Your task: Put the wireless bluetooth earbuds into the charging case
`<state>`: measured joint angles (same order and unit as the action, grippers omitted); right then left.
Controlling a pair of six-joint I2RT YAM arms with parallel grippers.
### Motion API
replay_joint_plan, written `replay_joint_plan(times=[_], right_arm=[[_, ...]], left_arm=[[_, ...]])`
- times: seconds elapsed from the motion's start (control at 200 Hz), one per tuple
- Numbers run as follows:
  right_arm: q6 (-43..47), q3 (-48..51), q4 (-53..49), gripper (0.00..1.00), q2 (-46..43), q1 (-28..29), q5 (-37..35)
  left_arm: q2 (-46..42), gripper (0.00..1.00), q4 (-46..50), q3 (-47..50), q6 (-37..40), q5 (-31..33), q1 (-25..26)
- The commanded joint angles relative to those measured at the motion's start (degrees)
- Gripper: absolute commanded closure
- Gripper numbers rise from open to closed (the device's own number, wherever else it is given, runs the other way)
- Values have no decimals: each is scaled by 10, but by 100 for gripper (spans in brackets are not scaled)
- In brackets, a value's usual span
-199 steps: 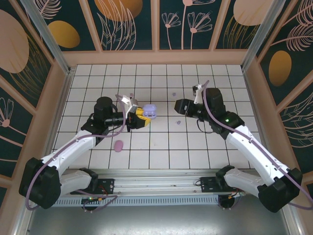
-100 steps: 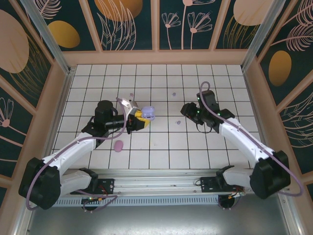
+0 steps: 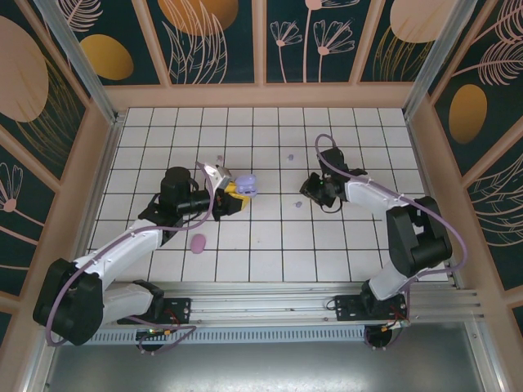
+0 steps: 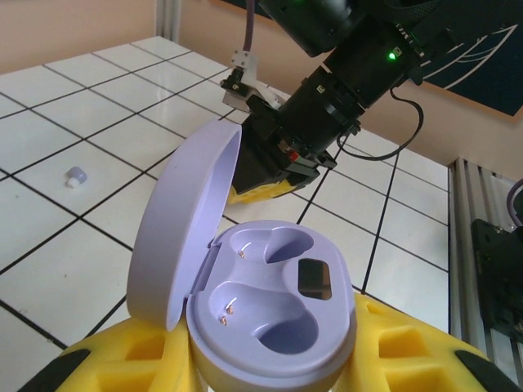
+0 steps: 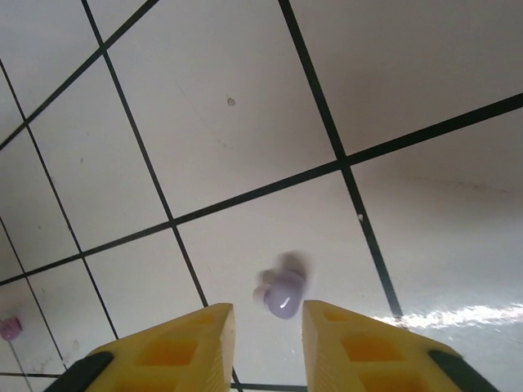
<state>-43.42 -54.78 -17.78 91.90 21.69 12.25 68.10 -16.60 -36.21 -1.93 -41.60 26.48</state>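
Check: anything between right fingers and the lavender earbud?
Nothing: right wrist view shows bare tile between the fingers and the earbud, just ahead of their tips.

The lavender charging case (image 4: 270, 318) stands open, both wells empty. One lavender earbud (image 5: 283, 294) lies on the table (image 3: 270, 245), a second earbud (image 3: 290, 157) farther back.

Lavender charging case (image 4: 270, 318), matching lavender earbud (image 5: 283, 294), yellow jaws, glossy white desk (image 3: 270, 245) with a black grid, and a pink case (image 3: 198, 242) too.

White black-grouted tile floor (image 3: 270, 245), dark floral wall panels (image 3: 221, 41).
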Motion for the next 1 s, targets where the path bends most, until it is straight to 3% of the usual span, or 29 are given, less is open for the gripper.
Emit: replay_joint_plan(times=[0.0, 0.22, 0.455, 0.996], right_arm=[[-11, 25, 42, 74, -12, -2, 12], [-24, 48, 56, 74, -28, 15, -23], [-35, 34, 55, 67, -11, 30, -48], [52, -337, -74, 69, 265, -6, -75]], left_arm=[[-16, 100, 24, -32, 10, 14, 2], [-15, 100, 38, -44, 11, 22, 2], [6, 100, -3, -32, 4, 21, 2], [71, 100, -121, -22, 3, 49, 2]])
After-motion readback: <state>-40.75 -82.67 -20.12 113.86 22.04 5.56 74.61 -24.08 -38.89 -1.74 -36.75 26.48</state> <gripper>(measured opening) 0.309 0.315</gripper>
